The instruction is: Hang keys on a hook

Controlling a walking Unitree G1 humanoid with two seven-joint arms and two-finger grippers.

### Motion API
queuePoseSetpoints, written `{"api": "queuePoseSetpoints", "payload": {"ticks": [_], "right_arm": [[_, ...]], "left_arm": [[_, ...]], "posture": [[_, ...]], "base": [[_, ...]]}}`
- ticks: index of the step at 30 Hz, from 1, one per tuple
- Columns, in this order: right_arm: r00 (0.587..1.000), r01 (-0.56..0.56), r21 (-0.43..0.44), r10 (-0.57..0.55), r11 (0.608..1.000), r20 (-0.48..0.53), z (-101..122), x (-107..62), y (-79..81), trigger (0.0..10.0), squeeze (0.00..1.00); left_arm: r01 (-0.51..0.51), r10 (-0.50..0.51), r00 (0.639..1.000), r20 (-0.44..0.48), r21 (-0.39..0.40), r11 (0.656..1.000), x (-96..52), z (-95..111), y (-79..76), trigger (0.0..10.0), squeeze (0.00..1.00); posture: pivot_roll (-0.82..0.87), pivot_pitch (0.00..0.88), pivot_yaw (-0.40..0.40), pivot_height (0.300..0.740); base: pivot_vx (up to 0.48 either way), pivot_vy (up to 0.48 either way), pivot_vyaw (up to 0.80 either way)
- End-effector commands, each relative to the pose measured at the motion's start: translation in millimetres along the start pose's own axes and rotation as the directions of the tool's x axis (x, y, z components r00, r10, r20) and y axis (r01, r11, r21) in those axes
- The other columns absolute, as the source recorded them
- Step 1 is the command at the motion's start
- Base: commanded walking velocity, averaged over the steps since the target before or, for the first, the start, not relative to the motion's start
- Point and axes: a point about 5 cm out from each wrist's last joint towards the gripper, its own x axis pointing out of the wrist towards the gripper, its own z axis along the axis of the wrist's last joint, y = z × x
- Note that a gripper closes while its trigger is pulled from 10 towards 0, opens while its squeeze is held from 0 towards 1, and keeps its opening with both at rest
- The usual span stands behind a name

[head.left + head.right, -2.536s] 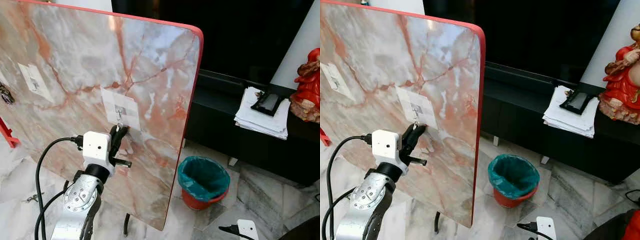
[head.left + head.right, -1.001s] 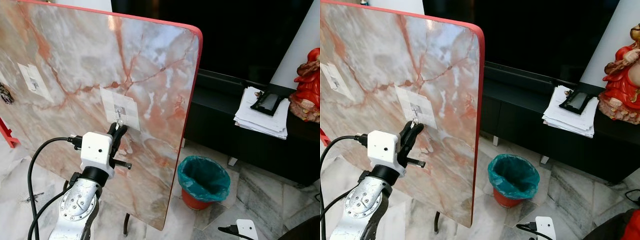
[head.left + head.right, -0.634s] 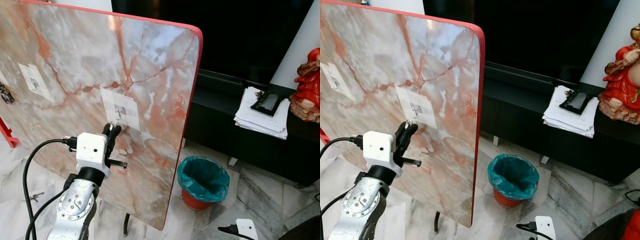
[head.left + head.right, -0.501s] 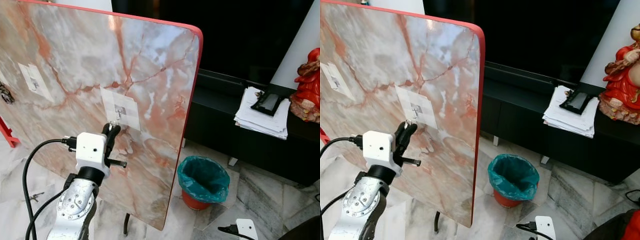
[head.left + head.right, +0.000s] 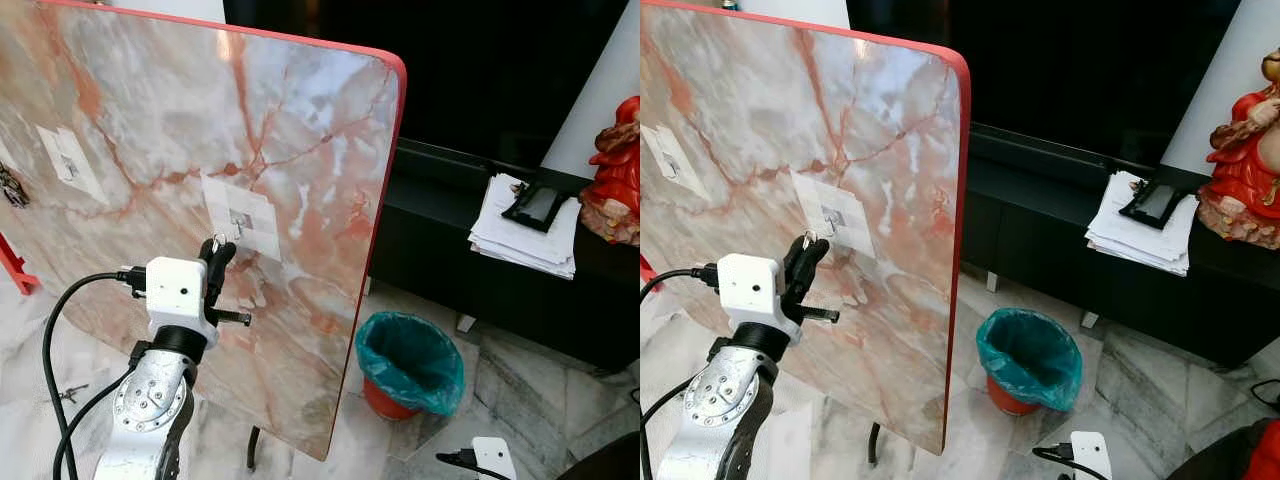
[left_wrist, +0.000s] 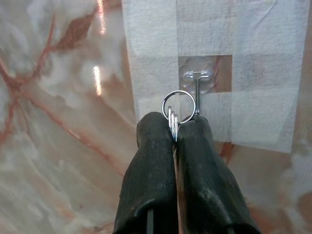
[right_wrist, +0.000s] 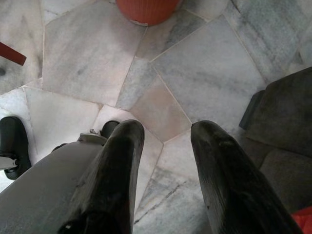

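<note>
A marble-patterned board (image 5: 150, 130) with a red rim stands upright. A small clear hook (image 6: 198, 82) is taped to it on a white patch (image 5: 240, 215). My left gripper (image 5: 214, 252) is raised just below and left of the hook, shut on a silver key ring (image 6: 178, 105). In the left wrist view the ring sticks up from the black fingertips (image 6: 156, 131) and its right edge overlaps the hook's stem. My right gripper (image 7: 163, 131) hangs low over the floor, open and empty.
A second taped patch (image 5: 65, 160) sits further left on the board. An orange bin with a teal liner (image 5: 405, 365) stands on the marble floor right of the board. A dark cabinet (image 5: 480, 270) behind carries a paper stack (image 5: 525, 235) and a red figurine (image 5: 615, 175).
My left gripper has slid left and slightly up along the board with the key ring, ending below and left of the hook. The right arm has stayed still.
</note>
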Motion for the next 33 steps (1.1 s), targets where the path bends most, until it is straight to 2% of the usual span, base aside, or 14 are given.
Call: {"api": "queuePoseSetpoints", "payload": {"ticks": [1,17,33], "right_arm": [[1.000,0.006,-0.007,-0.006,1.000,-0.002,2.1,0.0,-1.9,10.0,0.00],[1.000,0.004,-0.009,-0.004,1.000,-0.005,1.9,0.0,-1.8,10.0,0.00],[1.000,0.003,-0.010,-0.003,1.000,-0.006,2.2,0.1,-1.6,10.0,0.00]], "left_arm": [[0.018,-0.019,1.000,-0.019,-0.011,1.000,3.1,-2.0,-2.5,10.0,0.00],[0.038,-0.037,0.997,-0.069,0.003,0.999,-1.0,-10.6,-5.9,10.0,0.00],[0.038,-0.037,0.998,-0.052,0.004,0.999,2.9,-7.5,-7.1,10.0,0.00]], "posture": [[0.02,0.000,-0.052,0.740],[0.02,0.000,-0.053,0.740],[0.02,0.000,-0.052,0.740]], "base": [[0.000,0.000,0.00],[0.000,0.000,0.00],[0.000,0.000,0.00]]}}
